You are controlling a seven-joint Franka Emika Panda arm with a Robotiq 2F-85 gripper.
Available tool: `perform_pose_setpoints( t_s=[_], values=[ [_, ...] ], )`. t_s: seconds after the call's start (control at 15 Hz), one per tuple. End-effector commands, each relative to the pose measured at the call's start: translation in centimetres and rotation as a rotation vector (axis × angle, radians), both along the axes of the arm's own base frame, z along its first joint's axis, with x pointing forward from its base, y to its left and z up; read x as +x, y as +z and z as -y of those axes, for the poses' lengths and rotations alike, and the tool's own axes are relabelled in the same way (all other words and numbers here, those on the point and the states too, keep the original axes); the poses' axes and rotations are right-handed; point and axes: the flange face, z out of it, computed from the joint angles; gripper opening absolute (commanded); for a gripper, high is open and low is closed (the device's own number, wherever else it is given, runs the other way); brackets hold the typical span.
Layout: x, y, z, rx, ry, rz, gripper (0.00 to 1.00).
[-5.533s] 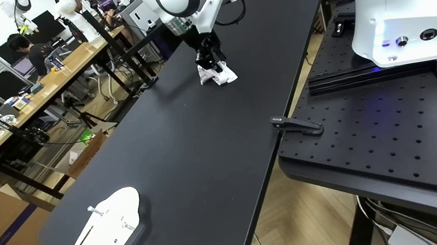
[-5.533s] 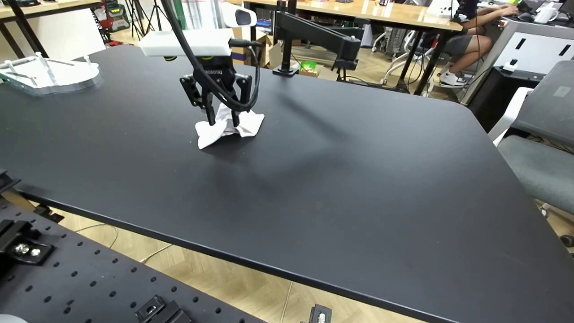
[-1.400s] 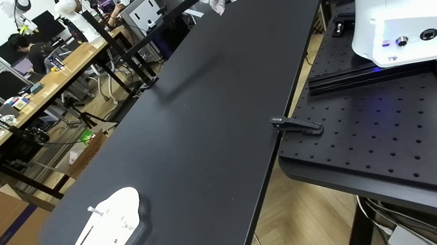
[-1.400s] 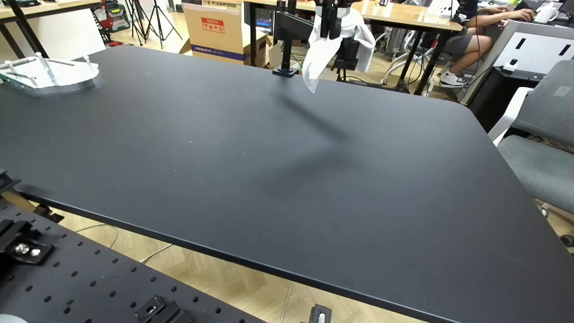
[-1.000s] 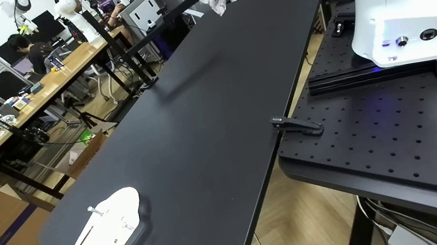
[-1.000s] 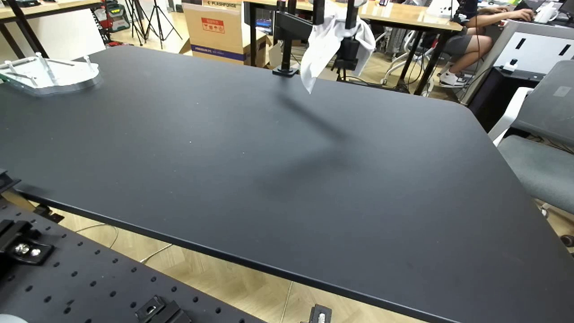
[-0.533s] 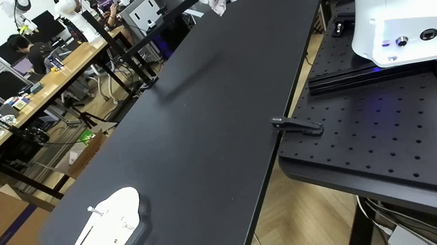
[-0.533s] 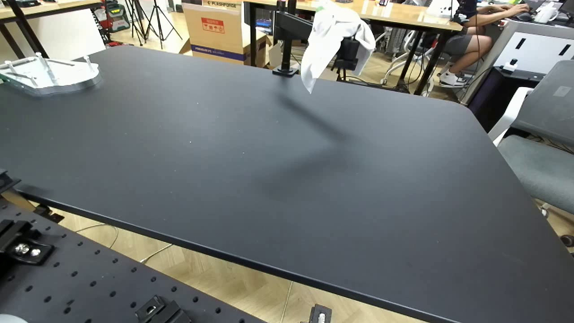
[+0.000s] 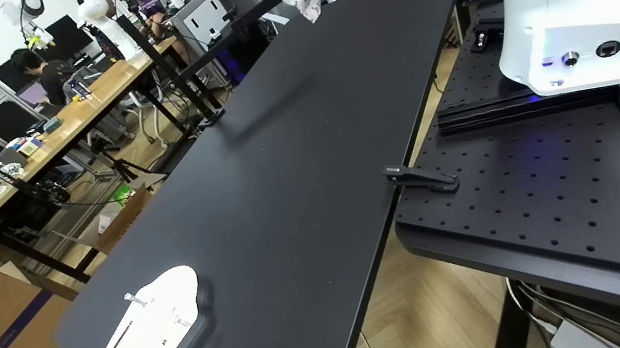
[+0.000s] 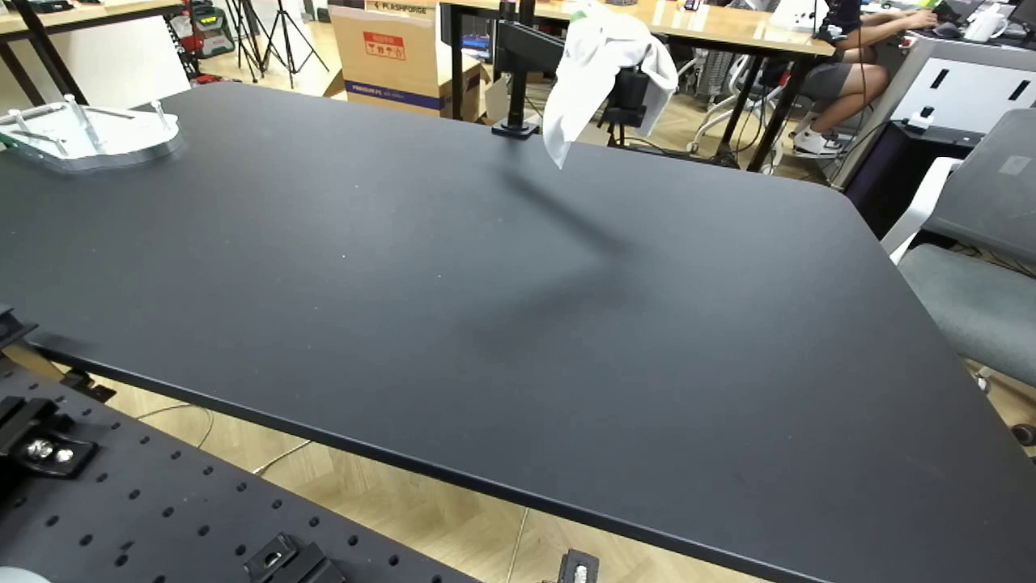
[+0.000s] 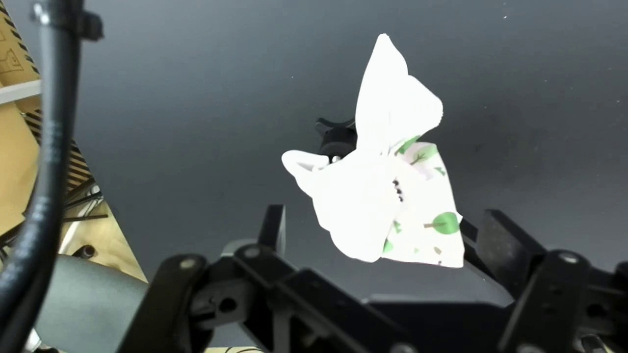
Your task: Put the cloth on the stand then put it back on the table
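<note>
hand (image 11: pixel 385 213), 1, mine: 2 fingers (image 11: pixel 273 228) spread wide apart in the wrist view, at 8 and 4 o'clock of the cloth (image 11: pixel 363 211), both standing free of it.

cloth, 1: white, with green tree print; draped over the outer end of the stand (image 10: pixel 518 81), raised above the table (image 10: pixel 486 283); between 12 and 1 o'clock in both exterior views. its tip (image 10: pixel 558 150) hangs toward 7 o'clock in an exterior view.

stand, 1: black, upright; foot (image 10: pixel 515 129) at 12 o'clock there, on the table's far edge.

plate (image 9: pixel 153 323), 1: white, pegged; on the table, 8 o'clock in an exterior view.

box (image 9: pixel 0 341), 1: cardboard; past the plate, also 8 o'clock.

clip (image 9: pixel 421 178), 1: black; at the table's edge, 3 o'clock.
</note>
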Motion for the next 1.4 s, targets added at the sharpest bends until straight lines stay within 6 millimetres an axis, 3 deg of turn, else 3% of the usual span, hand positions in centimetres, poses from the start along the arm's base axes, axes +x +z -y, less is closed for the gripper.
perform_pose_setpoints(
  t_s=[0.0, 0.2, 0.27, 0.33, 1.0, 1.13, 1.33],
  values=[
    [1.1, -1.1, 0.9, -0.012, 0.057, -0.007, 1.0],
    [1.8, -2.4, 1.0, -0.015, 0.092, -0.017, 1.0],
    [2.0, -2.8, 1.1, -0.011, 0.105, -0.02, 0.75],
    [2.2, -3.1, 1.1, -0.011, 0.115, -0.021, 0.74],
    [3.0, -3.9, 0.8, -0.013, 0.187, -0.031, 0.05],
    [2.9, -3.6, 0.0, -0.013, 0.207, -0.028, 0.0],
    [2.9, -2.9, -1.8, -0.008, 0.246, -0.018, 0.02]
  ],
)
